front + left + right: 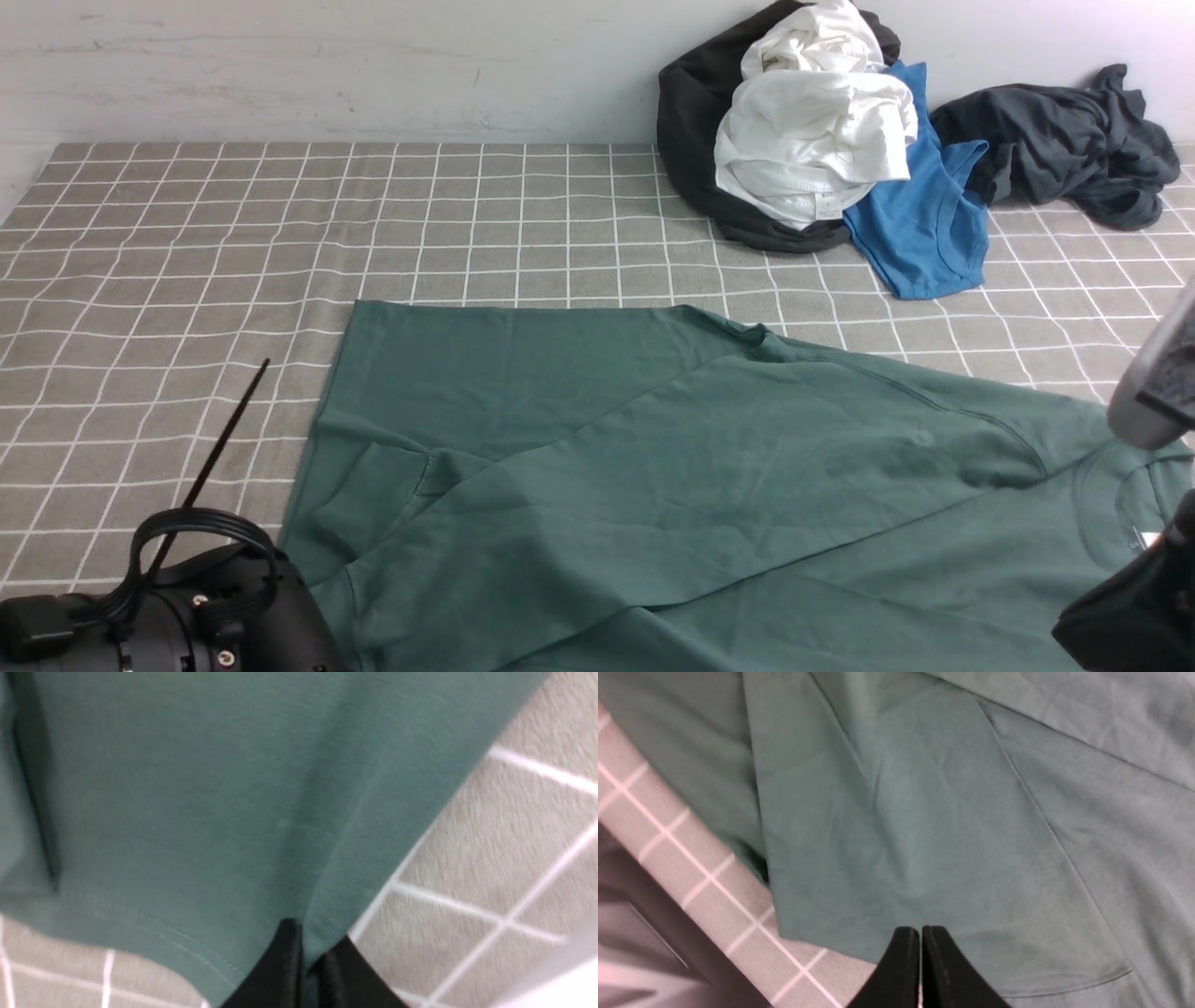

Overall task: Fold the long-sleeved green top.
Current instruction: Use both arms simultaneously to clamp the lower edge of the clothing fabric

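Limp, light green long-sleeved top (653,467) suits edge grips: left tool (315,940) pinches its hem, right tool (920,932) is clenched.

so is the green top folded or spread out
Partly folded: the green top has a layer, seemingly a sleeve, lying diagonally across its body; the rest lies flat.

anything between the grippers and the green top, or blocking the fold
Nothing visible. The left gripper is closed on the hem of the green top, and the right gripper hangs shut directly over its fabric with nothing between. The clothes pile lies at the far right by the wall, apart from the top.
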